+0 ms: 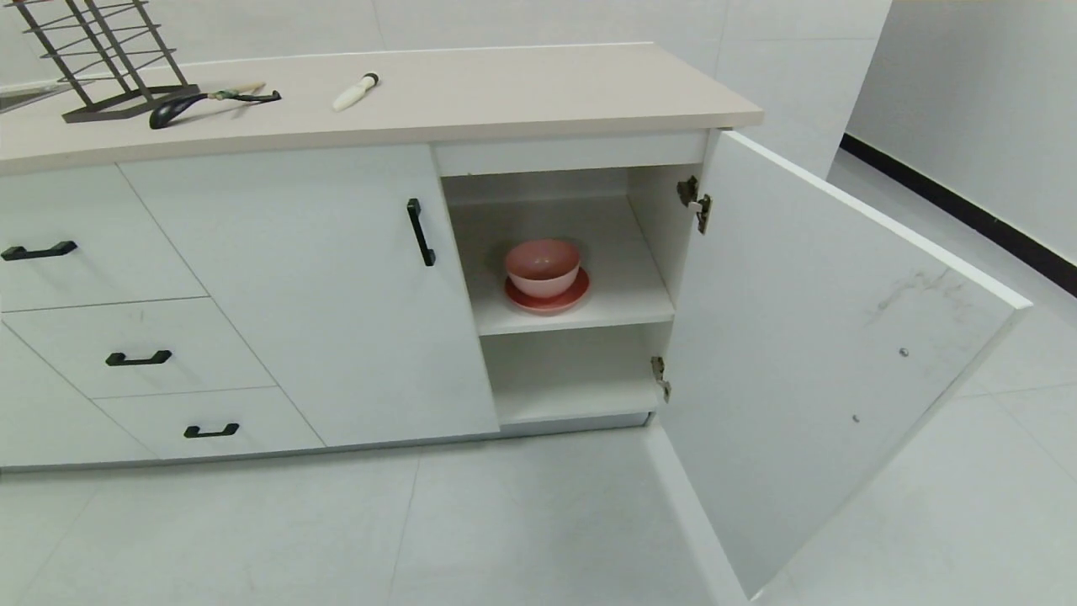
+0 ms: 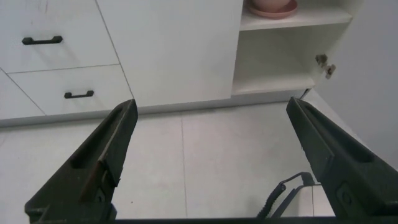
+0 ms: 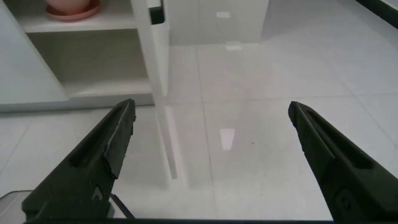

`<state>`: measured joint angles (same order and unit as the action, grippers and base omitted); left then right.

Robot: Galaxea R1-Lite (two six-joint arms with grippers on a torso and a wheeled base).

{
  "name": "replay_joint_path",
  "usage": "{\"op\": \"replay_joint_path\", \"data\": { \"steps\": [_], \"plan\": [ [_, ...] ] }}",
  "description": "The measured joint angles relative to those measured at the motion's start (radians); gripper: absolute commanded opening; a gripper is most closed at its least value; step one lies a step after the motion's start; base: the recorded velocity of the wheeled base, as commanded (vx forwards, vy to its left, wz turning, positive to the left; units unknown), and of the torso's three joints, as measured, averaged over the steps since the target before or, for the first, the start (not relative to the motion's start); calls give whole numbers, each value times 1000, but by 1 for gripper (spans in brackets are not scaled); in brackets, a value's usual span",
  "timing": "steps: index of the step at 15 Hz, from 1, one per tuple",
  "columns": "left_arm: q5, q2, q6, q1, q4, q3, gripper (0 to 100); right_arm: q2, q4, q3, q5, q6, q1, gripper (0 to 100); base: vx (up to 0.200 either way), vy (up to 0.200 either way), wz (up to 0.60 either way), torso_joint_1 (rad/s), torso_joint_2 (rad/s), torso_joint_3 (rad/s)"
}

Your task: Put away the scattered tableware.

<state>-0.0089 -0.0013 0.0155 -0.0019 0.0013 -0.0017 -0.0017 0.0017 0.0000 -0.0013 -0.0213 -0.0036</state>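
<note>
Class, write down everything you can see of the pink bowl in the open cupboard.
The pink bowl is round and deep, with a smooth, plain wall narrowing toward the base; it looks like plastic or glazed ware. It stands upright, mouth up, and appears empty. It sits centred on a flatter red plate whose rim shows around it. Both rest on the upper shelf of the cupboard, whose door stands wide open. Nothing else touches it.
</note>
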Motion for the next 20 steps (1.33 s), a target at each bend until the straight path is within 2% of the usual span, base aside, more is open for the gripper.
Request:
{"op": "replay_joint_path", "data": {
  "steps": [1,2,10,12,15,17,20],
  "plan": [
    [-1,0,-3,1,0,0,100,0,0,0,0,2,1,100,0,0,0,0,0,0],
    [0,0,-6,1,1,0,100,0,0,0,-1,2,2,0,0,0,0,0,0,0],
    [0,0,-6,1,0,0,100,0,0,0,0,2,1,0,0,0,0,0,0,0],
    [0,0,-9,0,1,0,100,0,-21,0,2,-3,-1,0,-200,0,0,2,2,0],
    [2,0,-21,0,1,0,100,2,-189,-1,47,-29,0,0,-67,0,0,1,1,1],
    [3,0,-23,1,0,0,100,37,-213,-12,115,-64,1,0,0,0,0,0,0,0],
    [9,0,-24,0,0,0,100,209,-335,-60,157,-104,18,0,0,0,0,0,0,0]
  ]
}}
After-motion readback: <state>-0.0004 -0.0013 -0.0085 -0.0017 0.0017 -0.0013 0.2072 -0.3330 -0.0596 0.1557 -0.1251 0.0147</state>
